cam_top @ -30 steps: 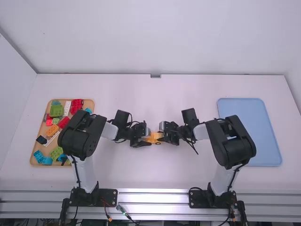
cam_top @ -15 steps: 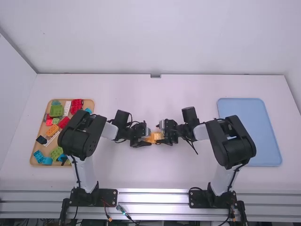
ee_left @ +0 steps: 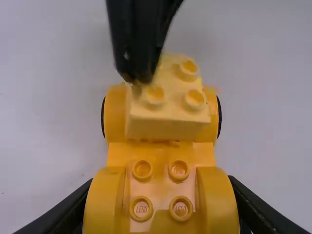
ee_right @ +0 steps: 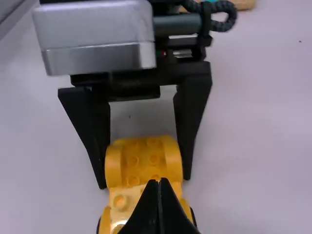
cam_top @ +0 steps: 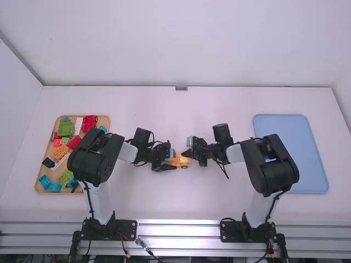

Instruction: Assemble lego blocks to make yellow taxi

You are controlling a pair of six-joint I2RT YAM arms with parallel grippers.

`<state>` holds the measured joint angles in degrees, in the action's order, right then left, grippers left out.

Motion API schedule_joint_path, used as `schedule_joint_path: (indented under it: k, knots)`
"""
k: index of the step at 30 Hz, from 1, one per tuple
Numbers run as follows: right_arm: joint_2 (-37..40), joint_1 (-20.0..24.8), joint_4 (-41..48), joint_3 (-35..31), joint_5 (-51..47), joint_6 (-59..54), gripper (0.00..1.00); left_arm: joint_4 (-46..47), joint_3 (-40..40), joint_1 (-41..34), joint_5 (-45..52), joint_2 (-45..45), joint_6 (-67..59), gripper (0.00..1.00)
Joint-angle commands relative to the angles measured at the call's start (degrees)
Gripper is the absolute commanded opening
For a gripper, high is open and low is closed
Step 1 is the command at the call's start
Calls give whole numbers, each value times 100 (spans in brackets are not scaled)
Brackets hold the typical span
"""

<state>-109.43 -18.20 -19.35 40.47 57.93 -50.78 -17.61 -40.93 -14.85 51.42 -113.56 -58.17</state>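
1. The left gripper (ee_right: pixel 146 165) pinches the orange chassis (ee_left: pixel 161 148) mid-table, well in from every edge of the table (cam_top: pixel 181 203).
2. The right gripper (ee_right: pixel 159 181), its fingers pressed together and empty, is at the yellow block (ee_left: pixel 170 127) on the chassis.
3. Square the block over its studs; press straight down, bracing the chassis firmly.

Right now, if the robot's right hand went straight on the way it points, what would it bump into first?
Probably the pale yellow block on the toy car: the right hand looks almost at it, though any gap is unclear.
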Motion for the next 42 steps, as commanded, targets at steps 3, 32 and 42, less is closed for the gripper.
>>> schedule_joint_path:
  k: [3, 32, 42]
  knots:
    - [-4, -168, 186, -37, -560, -17, 0, 107, 103, -15, -262, -79, 98, 47]
    - [74, -195, -579, -37, -409, 813, 2, 11, 0, -15, -286, -79, 332, 45]
    - [459, 149, -584, -37, -52, 684, 49, -7, -4, 9, -299, -79, 330, 45]
